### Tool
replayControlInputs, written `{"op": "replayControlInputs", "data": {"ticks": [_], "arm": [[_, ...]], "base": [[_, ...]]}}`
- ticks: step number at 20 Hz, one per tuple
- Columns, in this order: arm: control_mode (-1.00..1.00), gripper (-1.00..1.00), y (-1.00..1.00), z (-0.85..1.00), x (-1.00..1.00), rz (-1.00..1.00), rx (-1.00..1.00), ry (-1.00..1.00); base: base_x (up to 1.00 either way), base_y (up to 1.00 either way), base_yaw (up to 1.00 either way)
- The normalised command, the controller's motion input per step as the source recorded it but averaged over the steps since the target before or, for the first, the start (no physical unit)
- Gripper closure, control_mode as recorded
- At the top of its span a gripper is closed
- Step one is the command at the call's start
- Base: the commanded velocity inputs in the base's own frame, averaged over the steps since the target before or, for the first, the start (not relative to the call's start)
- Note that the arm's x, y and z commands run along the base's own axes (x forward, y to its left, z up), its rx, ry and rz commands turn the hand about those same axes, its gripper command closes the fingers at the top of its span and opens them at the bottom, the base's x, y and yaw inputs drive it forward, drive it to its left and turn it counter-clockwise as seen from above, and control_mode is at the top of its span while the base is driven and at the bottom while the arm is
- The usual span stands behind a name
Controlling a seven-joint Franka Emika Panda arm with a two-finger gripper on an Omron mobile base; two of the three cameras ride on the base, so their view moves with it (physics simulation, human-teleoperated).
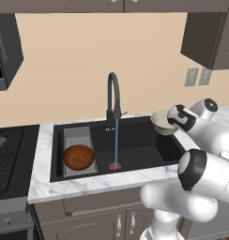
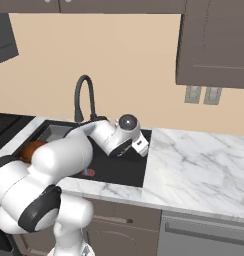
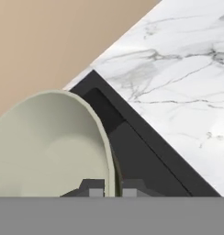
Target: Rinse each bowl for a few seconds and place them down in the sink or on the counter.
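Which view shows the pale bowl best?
The hand view: the pale bowl sits large and close, its greenish inside facing the camera, its rim between the fingertips of the gripper. The left base view shows it small at the sink corner, partly behind the wrist; in the right base view I cannot make it out.

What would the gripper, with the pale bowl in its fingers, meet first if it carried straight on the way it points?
Probably the sink: past the gripper and its pale bowl lies the basin's back right corner, then the counter. Depth is unclear.

The white arm (image 2: 69,155) leans over the black sink (image 2: 121,170), hiding most of the reddish-brown bowl (image 2: 31,149).
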Motion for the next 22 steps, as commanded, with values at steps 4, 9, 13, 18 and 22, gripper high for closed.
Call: {"op": "replayControlInputs", "data": {"ticks": [4, 9, 13, 18, 22], "arm": [[-1.0, 1.0, -0.45, 0.03, -0.17, -0.08, 0.07, 0.01], [-1.0, 1.0, -0.43, 0.0, -0.15, -0.08, 0.07, 0.01], [-1.0, 1.0, -0.37, 0.0, -0.15, -0.07, 0.06, 0.0], [-1.0, 1.0, -0.24, 0.0, -0.11, -0.03, 0.01, 0.0], [-1.0, 1.0, -0.2, 0.0, -0.03, -0.04, 0.0, 0.0]], "base": [[0.0, 0.0, 0.0], [0.0, 0.0, 0.0], [0.0, 0.0, 0.0], [0.0, 0.0, 0.0], [0.0, 0.0, 0.0]]}}
